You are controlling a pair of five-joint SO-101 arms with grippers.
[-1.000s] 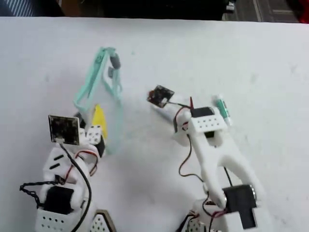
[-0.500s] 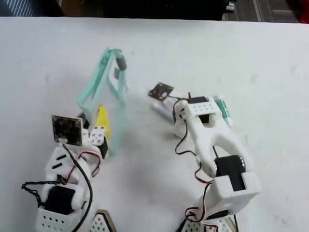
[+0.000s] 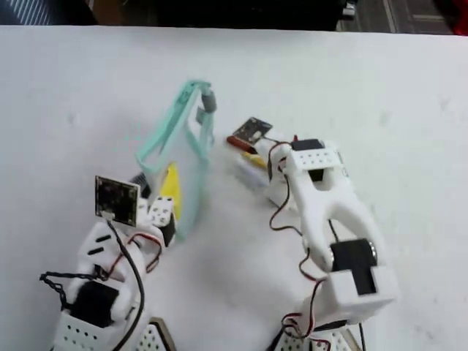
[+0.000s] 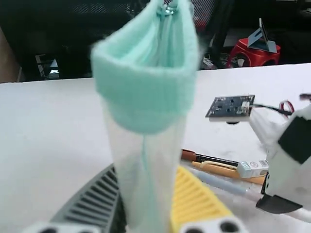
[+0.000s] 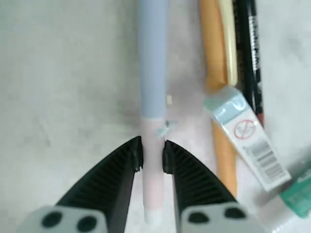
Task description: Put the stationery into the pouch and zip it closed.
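A translucent pouch with mint-green trim stands upright, its open top facing the pens. My left gripper is shut on the pouch's lower part, which sits between the grey and yellow fingers. Just right of the pouch lie several pens. My right gripper is shut on a pale blue and pink pen that lies on the table. Beside that pen are an orange pen, a black pen and a small white barcoded stick.
The white table has free room at the back and far right. The right arm's camera board hangs above the pens. A green-and-white item lies close to the white stick.
The left arm has carried the pouch to the right, close to the pens. The right arm has shifted slightly back, with its wrist over the pens.
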